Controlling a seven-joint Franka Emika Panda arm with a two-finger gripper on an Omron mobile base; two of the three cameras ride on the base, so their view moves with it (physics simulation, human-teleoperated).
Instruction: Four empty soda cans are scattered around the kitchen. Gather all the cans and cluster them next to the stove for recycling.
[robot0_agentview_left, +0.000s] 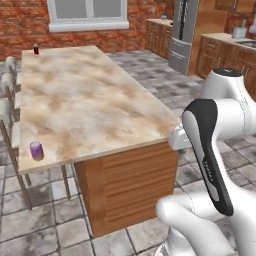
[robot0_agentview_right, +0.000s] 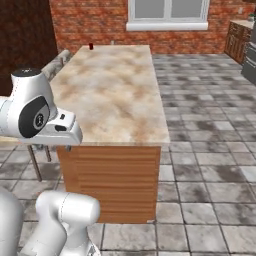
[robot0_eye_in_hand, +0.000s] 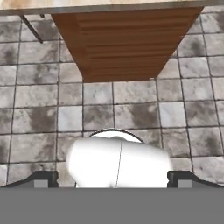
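In the left base view a purple soda can (robot0_agentview_left: 36, 150) stands upright near the near left corner of the table (robot0_agentview_left: 90, 100), a long island with a beige marbled top and a wooden base. A second, red soda can (robot0_agentview_left: 36, 48) stands at the far left corner of the same top, well apart from the first. Pale stools (robot0_agentview_left: 7, 107) line the table's left side, and the robot arm (robot0_agentview_left: 215, 150) rises at the lower right, folded over the grey tile floor (robot0_agentview_left: 45, 220). A steel refrigerator (robot0_agentview_left: 181, 35) and wooden cabinets (robot0_agentview_left: 220, 55) stand at the far right against the brick wall (robot0_agentview_left: 25, 25). In the right base view the red soda can (robot0_agentview_right: 91, 46) shows at the table's (robot0_agentview_right: 115, 90) far left corner, left of the window (robot0_agentview_right: 167, 12); the arm (robot0_agentview_right: 37, 112) covers the near left part of the top. In the hand view the end effector (robot0_eye_in_hand: 112, 178) points down at the floor (robot0_eye_in_hand: 39, 100) in front of the table's wooden base (robot0_eye_in_hand: 124, 43). Its two dark fingertips (robot0_eye_in_hand: 43, 178) stand far apart at the bottom corners, spread wide, with nothing between them and touching nothing.
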